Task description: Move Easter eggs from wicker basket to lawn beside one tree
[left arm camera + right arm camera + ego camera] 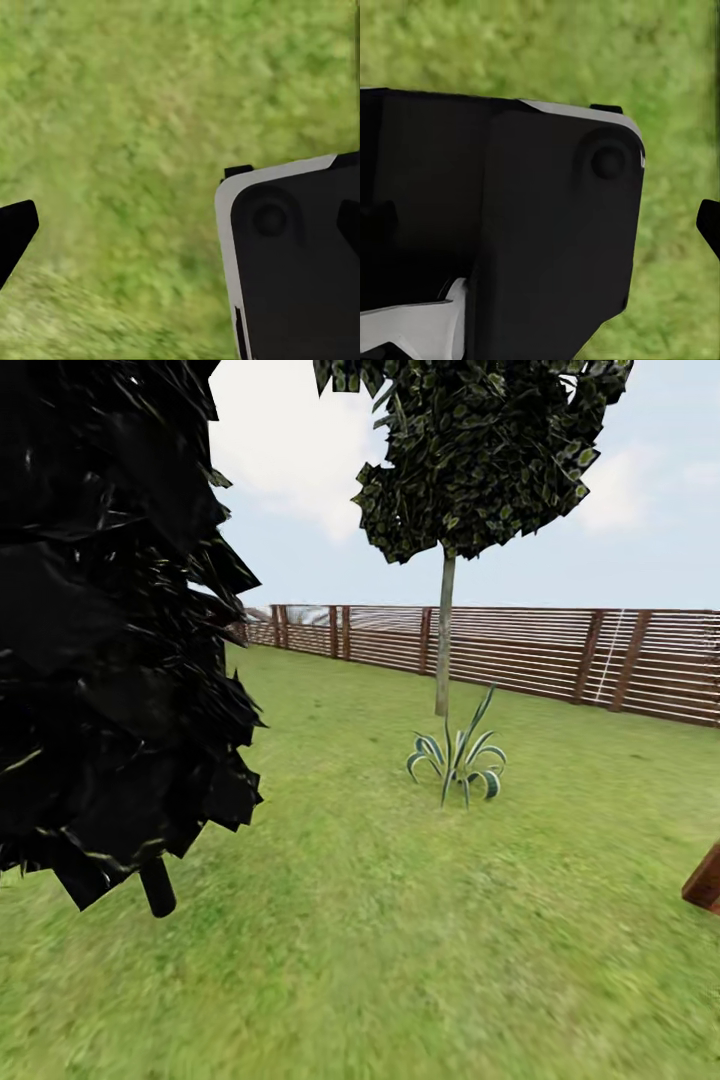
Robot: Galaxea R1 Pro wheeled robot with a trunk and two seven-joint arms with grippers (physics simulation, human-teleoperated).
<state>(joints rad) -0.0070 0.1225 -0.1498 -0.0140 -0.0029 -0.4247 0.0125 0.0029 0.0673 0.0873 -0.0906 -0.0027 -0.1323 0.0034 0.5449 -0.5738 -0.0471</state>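
Flat, even daylight under a pale sky; the lawn (400, 920) carries no cast shadows. The near bush (110, 620) renders almost black; grass smears soft in both wrist views.

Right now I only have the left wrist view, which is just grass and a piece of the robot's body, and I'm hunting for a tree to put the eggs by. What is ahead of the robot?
Observer: In the head view, a thin-trunked tree with a round crown stands ahead, in front of a brown slatted fence.
Operator: Anything at its foot?
Observer: A spiky striped plant grows on the lawn, just in front of the trunk.
Operator: And on the robot's left?
Observer: A dark, almost black bushy tree stands close by, taking up the left side of the head view.
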